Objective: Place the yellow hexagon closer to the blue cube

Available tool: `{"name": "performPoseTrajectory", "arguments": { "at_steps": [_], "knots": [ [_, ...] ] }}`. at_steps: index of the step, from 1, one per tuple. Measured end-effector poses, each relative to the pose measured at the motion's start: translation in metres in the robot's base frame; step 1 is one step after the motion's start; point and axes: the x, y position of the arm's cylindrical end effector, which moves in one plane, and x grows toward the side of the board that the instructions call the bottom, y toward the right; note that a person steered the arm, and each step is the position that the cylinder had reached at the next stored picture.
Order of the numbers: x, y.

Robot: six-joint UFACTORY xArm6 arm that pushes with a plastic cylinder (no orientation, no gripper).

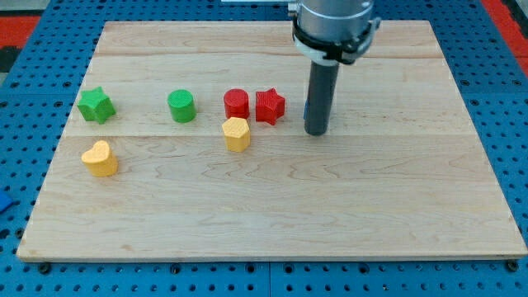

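The yellow hexagon point(236, 134) lies on the wooden board point(272, 214) near the middle, just below the red cylinder point(236, 103). My tip point(316, 132) rests on the board to the hexagon's right, about a hand's width away and not touching it. The dark rod covers almost all of the blue cube point(305, 108); only a thin blue sliver shows at the rod's left edge.
A red star point(270, 106) sits between the red cylinder and the rod. A green cylinder point(181, 106) and a green star point(96, 105) lie further to the view's left. A yellow heart point(100, 158) lies at the lower left.
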Motion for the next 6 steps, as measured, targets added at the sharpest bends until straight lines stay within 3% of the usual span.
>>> {"name": "performPoseTrajectory", "arguments": {
  "at_steps": [1, 2, 3, 4, 6],
  "knots": [
    [0.063, -0.014],
    [0.075, -0.116],
    [0.041, -0.178],
    [0.026, -0.190],
    [0.010, -0.156]
  ]
}}
